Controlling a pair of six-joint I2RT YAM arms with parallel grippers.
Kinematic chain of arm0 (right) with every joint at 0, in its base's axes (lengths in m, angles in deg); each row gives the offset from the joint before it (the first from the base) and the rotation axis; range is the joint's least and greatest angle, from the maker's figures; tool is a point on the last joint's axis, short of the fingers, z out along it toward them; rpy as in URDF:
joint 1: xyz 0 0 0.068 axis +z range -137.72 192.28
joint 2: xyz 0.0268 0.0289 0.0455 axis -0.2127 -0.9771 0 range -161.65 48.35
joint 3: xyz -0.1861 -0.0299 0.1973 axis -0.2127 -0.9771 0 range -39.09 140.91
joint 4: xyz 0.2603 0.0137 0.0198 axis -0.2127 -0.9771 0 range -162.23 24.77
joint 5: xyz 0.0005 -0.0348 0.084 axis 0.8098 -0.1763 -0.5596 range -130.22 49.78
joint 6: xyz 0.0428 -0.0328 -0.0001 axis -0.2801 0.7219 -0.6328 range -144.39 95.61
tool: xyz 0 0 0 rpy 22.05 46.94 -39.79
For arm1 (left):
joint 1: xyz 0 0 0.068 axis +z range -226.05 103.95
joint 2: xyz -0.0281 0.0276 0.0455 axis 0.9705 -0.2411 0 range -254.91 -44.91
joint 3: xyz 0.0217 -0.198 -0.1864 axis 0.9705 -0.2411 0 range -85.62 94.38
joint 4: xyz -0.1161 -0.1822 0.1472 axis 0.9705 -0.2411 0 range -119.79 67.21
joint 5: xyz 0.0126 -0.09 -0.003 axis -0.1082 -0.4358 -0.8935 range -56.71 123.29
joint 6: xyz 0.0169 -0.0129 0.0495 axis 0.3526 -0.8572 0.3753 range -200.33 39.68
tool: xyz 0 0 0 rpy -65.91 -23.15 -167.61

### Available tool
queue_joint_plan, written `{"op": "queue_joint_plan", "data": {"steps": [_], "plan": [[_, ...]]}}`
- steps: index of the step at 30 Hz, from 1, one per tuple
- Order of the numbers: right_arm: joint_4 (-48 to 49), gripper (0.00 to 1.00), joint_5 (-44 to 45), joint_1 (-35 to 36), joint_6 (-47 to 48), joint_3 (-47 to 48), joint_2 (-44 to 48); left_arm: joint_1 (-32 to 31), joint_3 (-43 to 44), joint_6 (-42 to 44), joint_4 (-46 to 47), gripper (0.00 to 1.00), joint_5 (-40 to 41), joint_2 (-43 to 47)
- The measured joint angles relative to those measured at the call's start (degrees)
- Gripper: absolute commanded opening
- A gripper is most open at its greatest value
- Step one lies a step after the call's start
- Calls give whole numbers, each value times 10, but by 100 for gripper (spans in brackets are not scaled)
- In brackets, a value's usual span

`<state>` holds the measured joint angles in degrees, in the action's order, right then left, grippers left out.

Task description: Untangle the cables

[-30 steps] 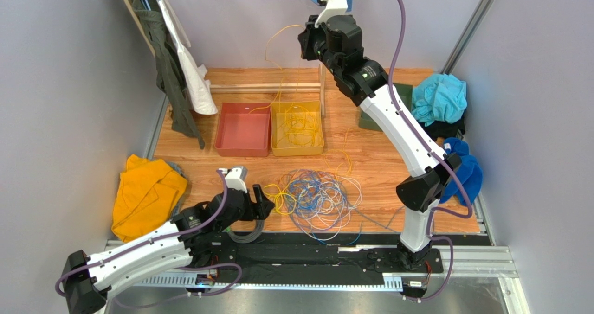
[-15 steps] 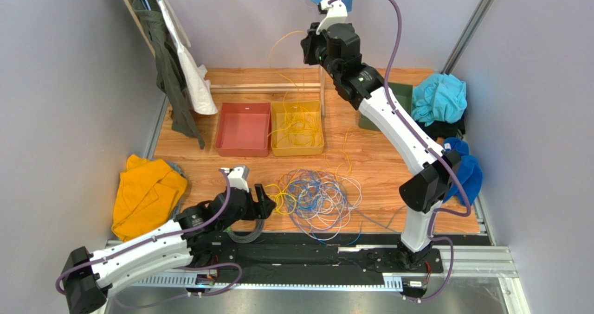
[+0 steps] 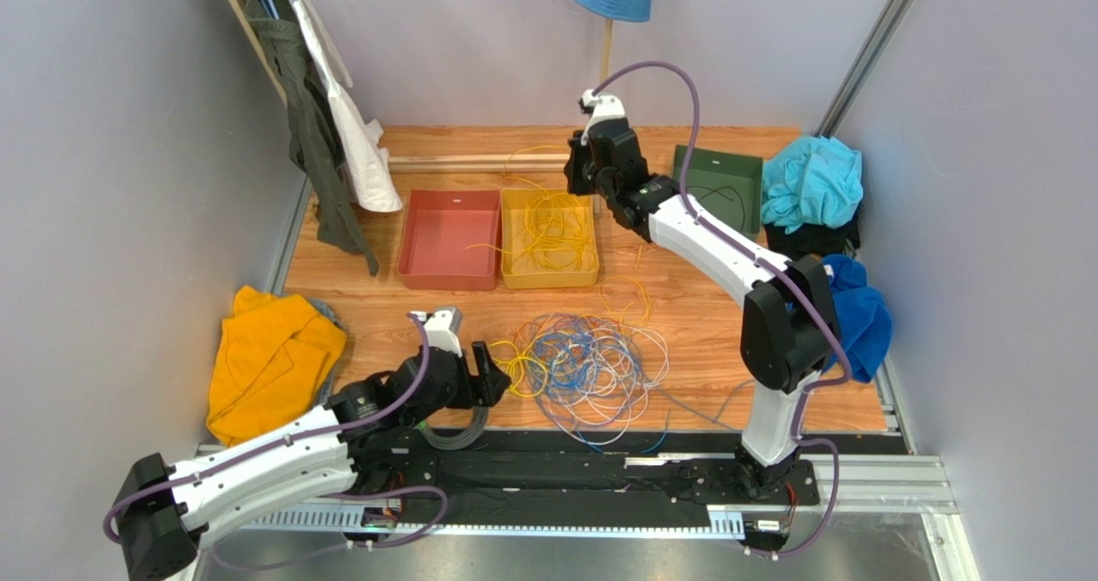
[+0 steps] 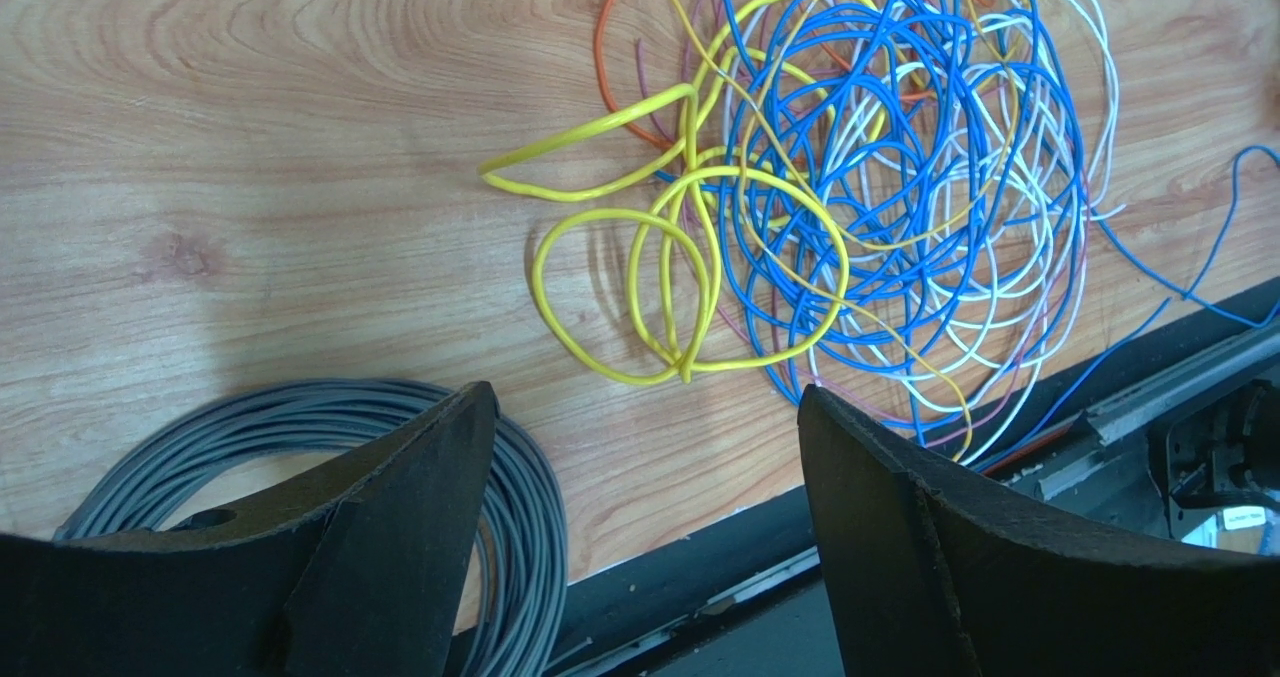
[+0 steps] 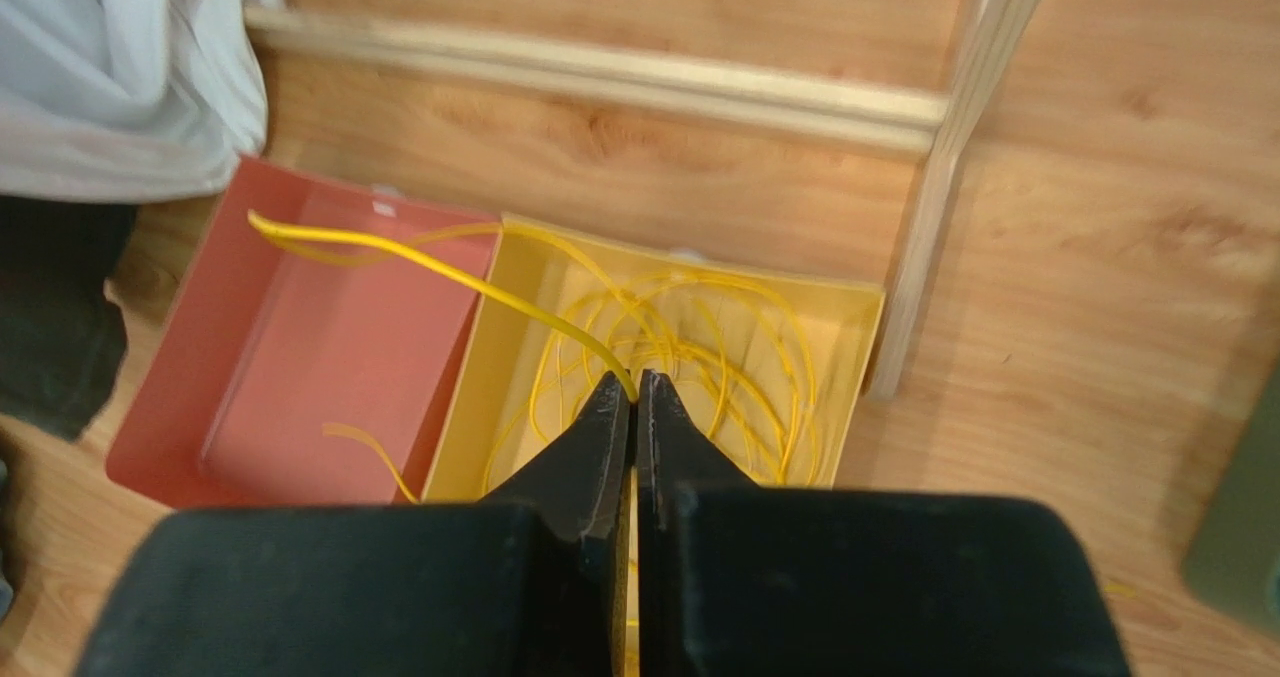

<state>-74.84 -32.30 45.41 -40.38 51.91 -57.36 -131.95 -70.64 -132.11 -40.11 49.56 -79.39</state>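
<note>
Lying on wooden table (image 3: 374,311): cables (image 3: 580,362), tangled, just nearside of yellow bin (image 3: 550,280).
Room: grey walls (image 3: 129,221) around table.
Left gripper (image 4: 646,395): fingers wide, beside tangle.
Right gripper (image 5: 631,385): pinched on yellow cable (image 5: 436,269) over yellow bin.

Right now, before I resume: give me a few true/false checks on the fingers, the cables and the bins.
1. The right fingers are shut on a yellow cable. True.
2. The left fingers grip the grey coil. False: they are open and hold nothing, above the coil and beside the tangle.
3. Yellow cable loops lie in the yellow bin. True.
4. Blue cables fill the red bin. False: only yellow strands show there; the blue ones are in the tangle on the table.
</note>
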Motion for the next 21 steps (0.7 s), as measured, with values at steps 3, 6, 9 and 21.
{"op": "queue_joint_plan", "data": {"steps": [3, 6, 9, 21], "plan": [[14, 0, -20, 1, -13, -25, -25, 0, 0, 0, -2, 82, -2, 10], [20, 0, -41, 2, -21, -25, -71, 0, 0, 0, -9, 82, -3, 29], [12, 0, -59, 2, -23, -23, -115, 0, 0, 0, -19, 82, -3, 48], [-30, 60, -31, 20, -26, -63, -96, 0, 0, -2, -37, 82, -1, 61]]}}
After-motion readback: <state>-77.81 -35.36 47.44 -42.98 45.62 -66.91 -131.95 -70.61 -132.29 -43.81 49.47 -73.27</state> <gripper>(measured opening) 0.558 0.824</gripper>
